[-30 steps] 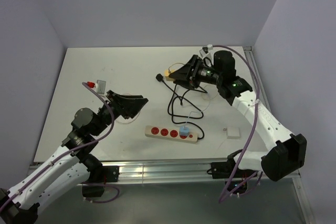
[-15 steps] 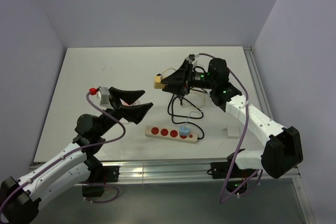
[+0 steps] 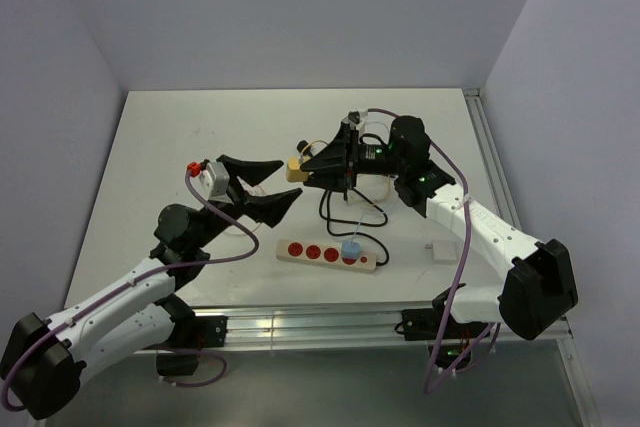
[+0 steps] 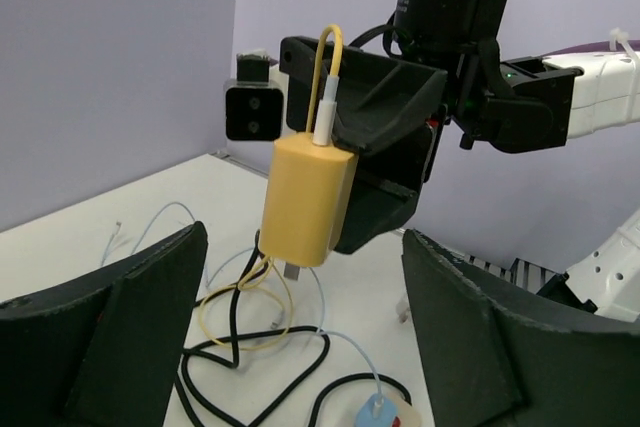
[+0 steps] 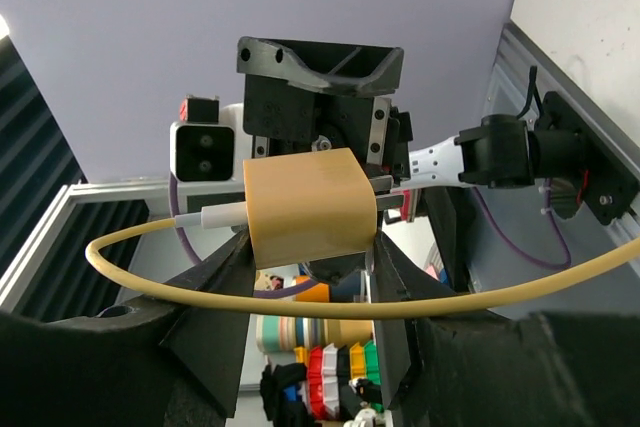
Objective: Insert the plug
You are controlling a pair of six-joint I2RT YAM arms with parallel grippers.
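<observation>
My right gripper is shut on a yellow plug block with a yellow cable and holds it in the air above the table, prongs pointing down; it shows held in the right wrist view and in the left wrist view. My left gripper is open and empty, raised, facing the plug just to its right. The beige power strip with red sockets lies on the table near the front, with a blue plug in one socket.
Black cable and a thin pale cable loop on the table between the strip and the right arm. A small white block lies right of the strip. The table's front rail runs below.
My left gripper rose and moved right toward the plug. My right gripper carried the yellow plug left and toward the left gripper.
</observation>
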